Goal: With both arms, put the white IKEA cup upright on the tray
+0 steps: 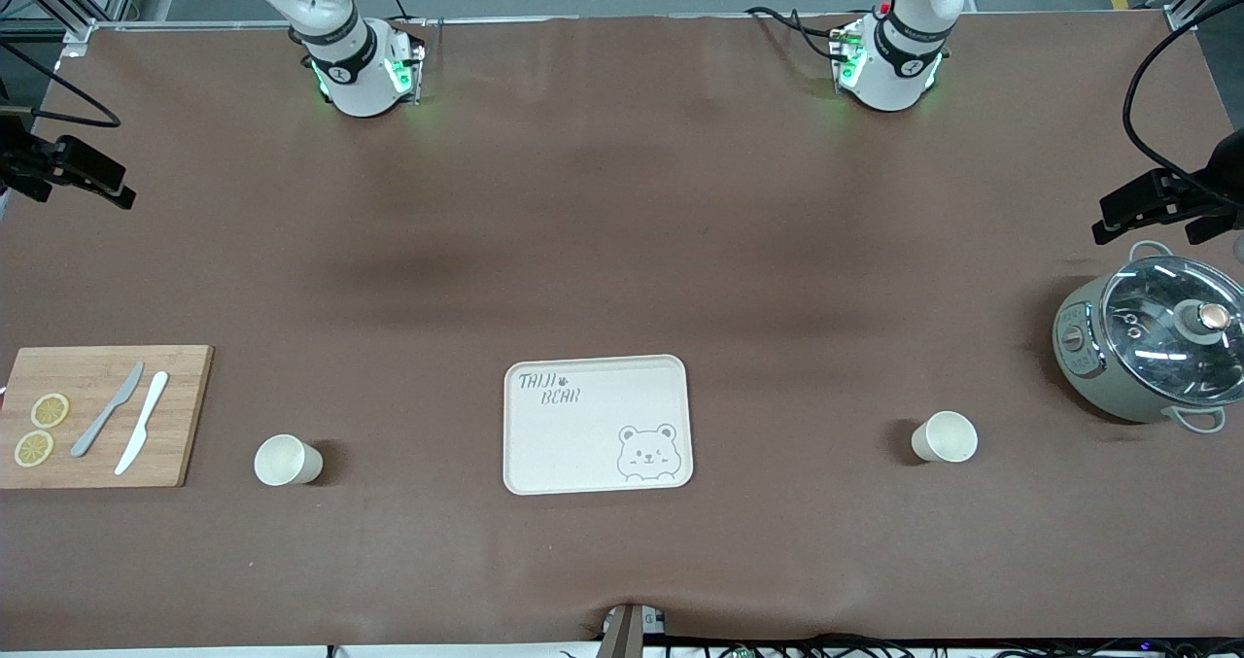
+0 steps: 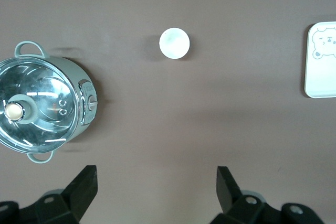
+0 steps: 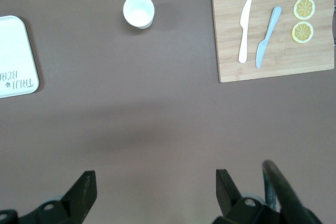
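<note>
Two white cups stand upright on the brown table, one (image 1: 288, 460) toward the right arm's end and one (image 1: 945, 437) toward the left arm's end. The cream tray (image 1: 544, 444) with the bear drawing lies between them with nothing on it. My left gripper (image 2: 157, 182) hangs open high over bare table, with its cup (image 2: 174, 43) and the tray's edge (image 2: 321, 85) far below. My right gripper (image 3: 155, 182) is open too, high above bare table, looking down on the other cup (image 3: 138, 10) and a corner of the tray (image 3: 13, 51). Both grippers show in the front view.
A wooden cutting board (image 1: 175, 415) with two knives and two lemon slices lies at the right arm's end. A grey-green pot with a glass lid (image 1: 1152, 347) stands at the left arm's end. My black grippers (image 1: 68, 167) reach in at both table ends.
</note>
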### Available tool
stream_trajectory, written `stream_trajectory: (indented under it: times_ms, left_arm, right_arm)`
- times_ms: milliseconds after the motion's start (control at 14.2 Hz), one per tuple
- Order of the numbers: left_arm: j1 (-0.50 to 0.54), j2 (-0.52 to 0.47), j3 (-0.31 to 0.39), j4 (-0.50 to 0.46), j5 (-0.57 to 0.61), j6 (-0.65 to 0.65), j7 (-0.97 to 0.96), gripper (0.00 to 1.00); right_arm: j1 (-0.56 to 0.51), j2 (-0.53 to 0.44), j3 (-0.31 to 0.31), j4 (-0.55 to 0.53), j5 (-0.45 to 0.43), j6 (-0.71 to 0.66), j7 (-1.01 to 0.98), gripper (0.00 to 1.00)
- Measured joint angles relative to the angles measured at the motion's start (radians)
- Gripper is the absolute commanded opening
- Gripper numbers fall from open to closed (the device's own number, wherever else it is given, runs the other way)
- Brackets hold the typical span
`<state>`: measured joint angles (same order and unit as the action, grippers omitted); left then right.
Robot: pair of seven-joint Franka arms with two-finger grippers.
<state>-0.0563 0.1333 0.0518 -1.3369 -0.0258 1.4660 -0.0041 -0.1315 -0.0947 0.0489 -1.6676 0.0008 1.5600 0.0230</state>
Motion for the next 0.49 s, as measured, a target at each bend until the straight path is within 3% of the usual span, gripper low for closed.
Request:
stream_trajectory:
  times_ms: [495]
  left_arm:
    - [0.0,0.0,0.0,-0.002,-0.011,0.0,0.0,1.0]
  right_arm:
    - [0.0,0.0,0.0,-0.001,0.0,0.002,0.0,1.0]
